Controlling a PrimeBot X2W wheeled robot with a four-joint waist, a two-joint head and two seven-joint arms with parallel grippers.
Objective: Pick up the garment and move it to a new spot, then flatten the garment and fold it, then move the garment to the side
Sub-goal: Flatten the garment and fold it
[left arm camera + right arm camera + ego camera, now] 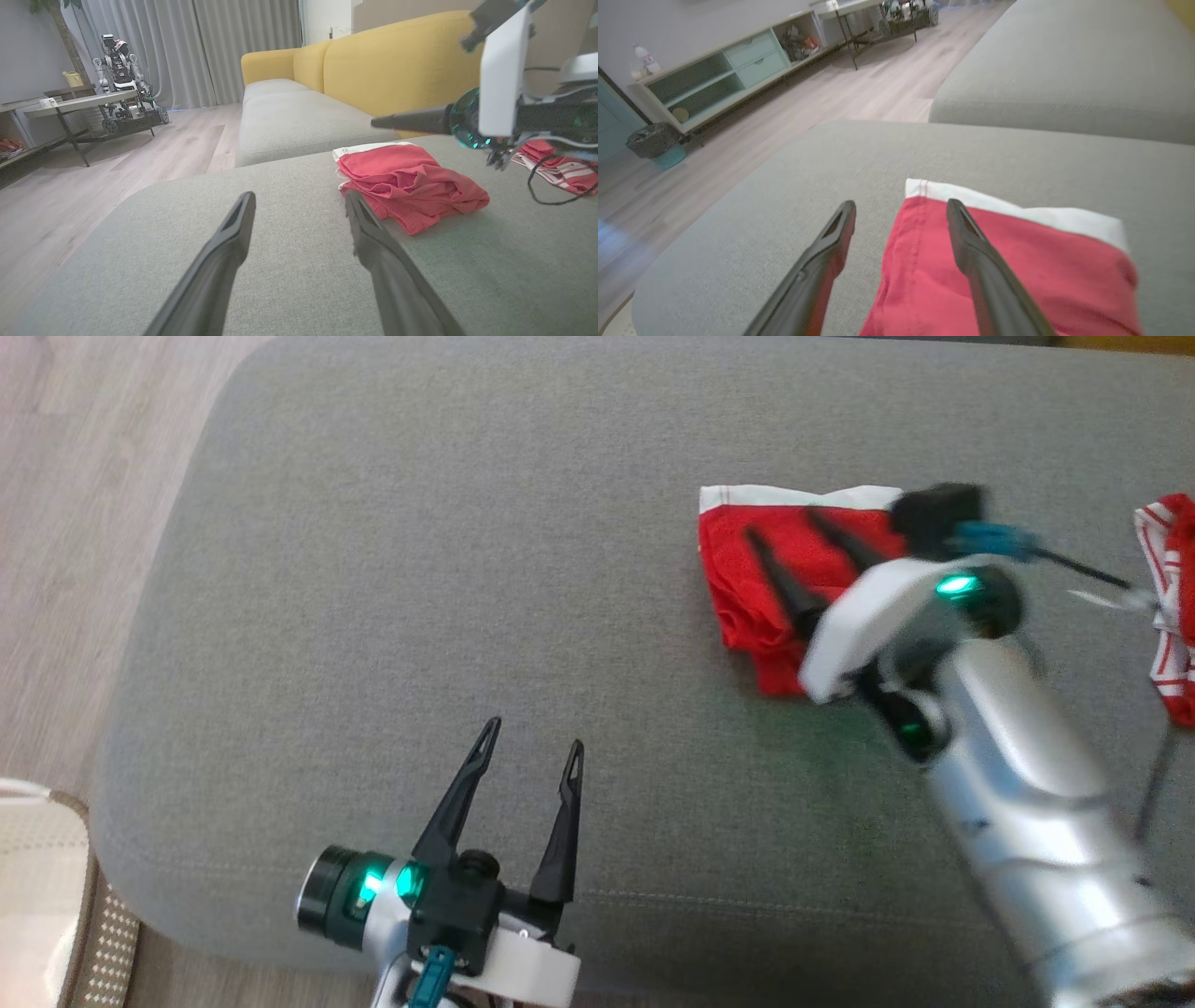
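Red garment (775,588) lies folded on the right part of the grey cushion (420,569). Right gripper (780,523) hangs over it, fingers spread wide, nothing held; left gripper (535,733) also wide and empty, well apart. Risk: a fingertip snags the loose top layer on lifting away and pulls the fold open.

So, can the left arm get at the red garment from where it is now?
Probably yes. Bare grey cushion lies between the open left gripper and the red garment. The right gripper hangs open over the garment, though, so the two arms might crowd each other there.
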